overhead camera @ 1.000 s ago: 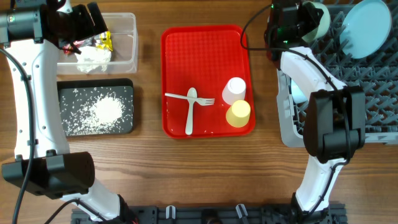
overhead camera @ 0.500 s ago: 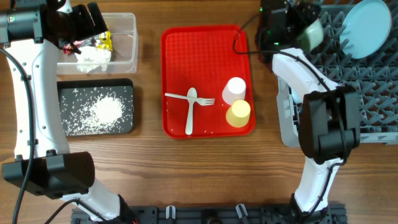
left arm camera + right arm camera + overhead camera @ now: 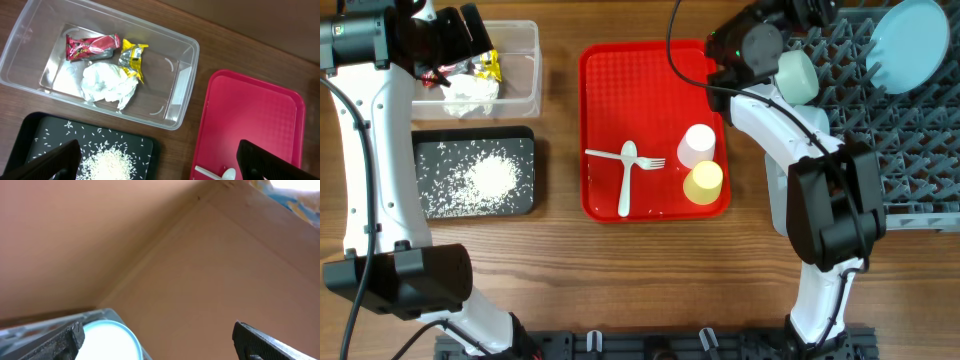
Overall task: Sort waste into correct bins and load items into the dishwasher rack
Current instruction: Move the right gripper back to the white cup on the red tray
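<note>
1. We find the left gripper (image 3: 157,150) above the clear tub (image 3: 30,30). Its fingers are spread wide and hold nothing.
2. In the tub we see the crumpled napkin (image 3: 107,86), the red wrapper (image 3: 92,46) and the yellow wrapper (image 3: 133,57). Both wrappers lie against the napkin.
3. We locate the rice grains (image 3: 485,178) heaped in the black tray (image 3: 525,140), which sits just beside the tub.
4. We place the right gripper (image 3: 157,326) at the far left corner of the dishwasher rack (image 3: 920,150). Its wrist view shows the fingers wide apart with nothing between them.
5. We see a pale cup (image 3: 798,75) at the rack's left edge, just beside the right arm. We cannot tell whether they touch.
6. We see the light-blue plate (image 3: 910,45) tilted among the pegs in the rack's far right corner.
7. On the red tray (image 3: 620,90) we find the white cup (image 3: 697,145) and yellow cup (image 3: 703,182) just beside each other. The white fork (image 3: 605,155) lies across the white spoon (image 3: 624,195).
</note>
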Robot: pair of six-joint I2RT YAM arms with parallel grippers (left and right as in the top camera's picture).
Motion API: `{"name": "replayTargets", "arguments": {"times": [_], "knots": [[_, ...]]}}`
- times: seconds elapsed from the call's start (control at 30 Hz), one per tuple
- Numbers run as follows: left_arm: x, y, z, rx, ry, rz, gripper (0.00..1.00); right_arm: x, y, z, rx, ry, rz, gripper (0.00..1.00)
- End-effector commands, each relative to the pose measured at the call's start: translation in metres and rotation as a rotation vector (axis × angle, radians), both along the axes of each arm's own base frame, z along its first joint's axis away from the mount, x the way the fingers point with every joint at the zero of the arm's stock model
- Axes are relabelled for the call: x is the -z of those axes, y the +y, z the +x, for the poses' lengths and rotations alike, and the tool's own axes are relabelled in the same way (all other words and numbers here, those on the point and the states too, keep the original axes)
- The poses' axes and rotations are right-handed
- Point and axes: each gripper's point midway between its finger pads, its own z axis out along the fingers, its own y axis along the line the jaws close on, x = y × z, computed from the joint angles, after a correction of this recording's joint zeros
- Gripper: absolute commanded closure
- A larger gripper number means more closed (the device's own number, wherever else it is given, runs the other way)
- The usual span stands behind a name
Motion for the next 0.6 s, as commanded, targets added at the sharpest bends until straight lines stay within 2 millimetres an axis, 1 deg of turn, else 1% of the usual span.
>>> {"name": "replayTargets", "arguments": {"times": [0.0,0.1,0.2,0.27,0.3,0.33,0.37,0.43,0.47,0.5,0.53,0.57], "knots": [[0.006,0.003,0.001,0.006,0.013,0.008,0.0,0.005,-0.013,-0.015,0.095,0.005,0.087,0.0],[0.006,0.003,0.001,0.006,0.013,0.008,0.0,0.014,-0.012,-0.012,0.093,-0.016,0.125,0.01],[0.006,0.003,0.001,0.006,0.013,0.008,0.0,0.019,-0.007,-0.007,0.069,-0.04,0.144,0.01],[0.006,0.003,0.001,0.006,0.013,0.008,0.0,0.021,0.002,0.001,0.02,-0.056,0.144,0.01],[0.006,0.003,0.001,0.006,0.013,0.008,0.0,0.025,0.012,0.009,-0.025,-0.04,0.135,0.01],[0.006,0.003,0.001,0.006,0.013,0.008,0.0,0.031,0.027,0.019,-0.09,-0.007,0.119,0.01],[0.006,0.003,0.001,0.006,0.013,0.009,0.0,0.042,0.047,0.03,-0.177,0.035,0.111,0.0],[0.006,0.003,0.001,0.006,0.013,0.009,0.0,0.061,0.082,0.044,-0.327,0.08,0.132,0.0],[0.006,0.003,0.001,0.006,0.013,0.008,0.0,0.069,0.098,0.047,-0.393,0.083,0.161,0.0],[0.006,0.003,0.001,0.006,0.013,0.008,0.0,0.081,0.121,0.051,-0.485,0.079,0.224,0.0],[0.006,0.003,0.001,0.006,0.013,0.009,0.0,0.089,0.136,0.052,-0.541,0.082,0.265,0.0],[0.006,0.003,0.001,0.006,0.013,0.008,0.0,0.099,0.156,0.051,-0.61,0.09,0.32,0.0]]}}
